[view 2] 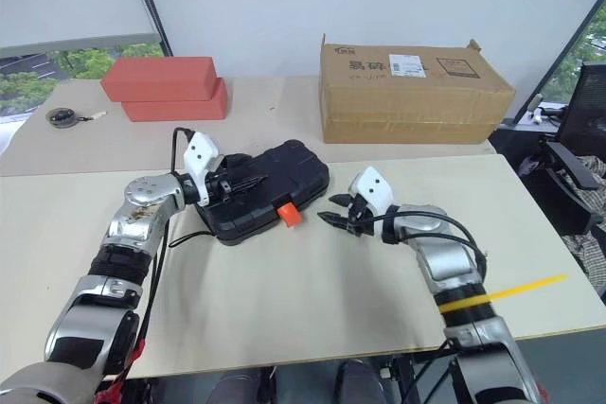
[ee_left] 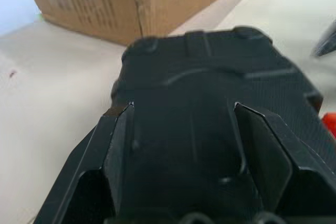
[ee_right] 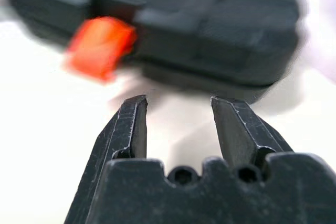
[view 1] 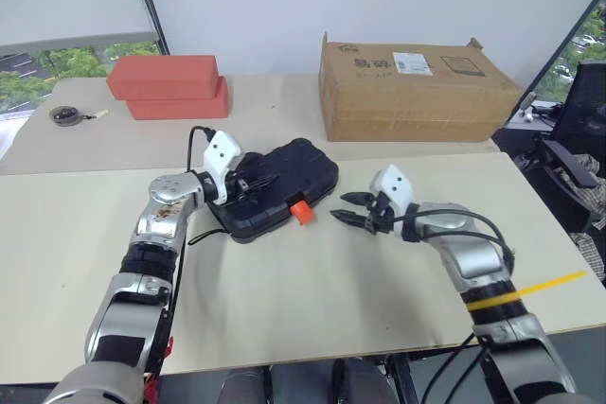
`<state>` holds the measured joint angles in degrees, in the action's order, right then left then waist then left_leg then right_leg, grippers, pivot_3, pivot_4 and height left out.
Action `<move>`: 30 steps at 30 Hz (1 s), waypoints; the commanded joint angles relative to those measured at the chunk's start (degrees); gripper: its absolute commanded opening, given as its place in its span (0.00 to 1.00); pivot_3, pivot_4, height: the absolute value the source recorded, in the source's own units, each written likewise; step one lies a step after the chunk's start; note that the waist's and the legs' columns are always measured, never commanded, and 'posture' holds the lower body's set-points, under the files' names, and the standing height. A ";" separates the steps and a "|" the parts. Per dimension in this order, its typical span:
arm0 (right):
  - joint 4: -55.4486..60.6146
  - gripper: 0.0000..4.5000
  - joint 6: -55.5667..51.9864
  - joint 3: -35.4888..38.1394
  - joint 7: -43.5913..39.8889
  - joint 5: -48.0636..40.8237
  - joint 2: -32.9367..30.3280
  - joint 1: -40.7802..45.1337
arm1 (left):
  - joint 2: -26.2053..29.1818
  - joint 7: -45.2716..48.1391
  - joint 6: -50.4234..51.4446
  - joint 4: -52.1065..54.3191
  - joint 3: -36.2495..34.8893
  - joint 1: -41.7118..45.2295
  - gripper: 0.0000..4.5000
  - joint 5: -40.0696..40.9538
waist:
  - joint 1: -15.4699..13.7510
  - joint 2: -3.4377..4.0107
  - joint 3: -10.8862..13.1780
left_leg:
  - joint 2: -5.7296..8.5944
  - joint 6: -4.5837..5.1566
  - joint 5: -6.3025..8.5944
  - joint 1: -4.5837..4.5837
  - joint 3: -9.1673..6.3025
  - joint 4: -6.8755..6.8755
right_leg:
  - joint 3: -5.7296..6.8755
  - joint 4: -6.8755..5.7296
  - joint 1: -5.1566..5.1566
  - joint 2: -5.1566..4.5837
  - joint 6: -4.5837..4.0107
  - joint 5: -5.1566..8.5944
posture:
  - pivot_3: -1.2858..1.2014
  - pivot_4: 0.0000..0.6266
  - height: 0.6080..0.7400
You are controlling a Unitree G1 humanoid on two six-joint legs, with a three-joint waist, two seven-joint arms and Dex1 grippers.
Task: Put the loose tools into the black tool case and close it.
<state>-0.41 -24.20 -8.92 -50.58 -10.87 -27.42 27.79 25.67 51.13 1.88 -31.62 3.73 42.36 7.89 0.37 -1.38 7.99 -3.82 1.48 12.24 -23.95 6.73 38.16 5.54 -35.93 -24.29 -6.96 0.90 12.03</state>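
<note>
Closing stage: black tool case (view 1: 280,188) lies lid-down on table (view 1: 312,300), orange latch (view 1: 301,211) sticking out unfastened. Left tool (view 1: 258,183) spread over lid, empty; right tool (view 1: 348,211) part-open, empty, near latch. Next: press latch home.

One black tool case (view 1: 284,186), two red boxes (view 1: 170,87), one cardboard box (view 1: 412,92), one tape measure (view 1: 66,115).
</note>
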 commanded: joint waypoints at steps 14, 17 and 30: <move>13.61 0.64 -23.67 -5.26 16.14 -0.44 9.54 1.00 | -1.80 -2.98 2.91 -0.74 6.98 -3.98 0.73 -7.78 | -0.31 0.06 -0.34 | -0.04 -0.01 -0.02 0.43 -0.29 0.04 | -0.07 -0.07 0.20 -0.07 0.22 0.15 | 0.52 0.24 0.80; 12.42 0.64 -23.75 -5.85 17.46 0.03 10.52 1.72 | -1.88 -3.22 3.34 -0.29 7.06 -4.21 0.73 -7.73 | -0.32 0.06 -0.35 | -0.05 -0.01 -0.02 0.44 -0.29 0.04 | -0.07 -0.09 0.19 -0.07 0.23 0.15 | 0.52 0.24 0.80; 10.53 0.26 -18.46 -7.51 21.04 3.70 11.36 1.78 | -2.25 -3.82 3.92 0.30 6.77 -4.80 0.73 -7.21 | -0.34 0.06 -0.36 | -0.05 -0.01 -0.02 0.43 -0.29 0.04 | -0.06 -0.05 0.19 -0.07 0.29 0.19 | 0.52 0.24 0.80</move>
<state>9.17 -46.31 -16.45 -31.16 -8.78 -16.51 29.00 23.92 46.63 2.79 -28.20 7.65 40.56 3.26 0.03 -1.32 7.63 -3.88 1.47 12.22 -23.52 6.43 38.20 5.48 -35.98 -24.10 -7.03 1.19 12.23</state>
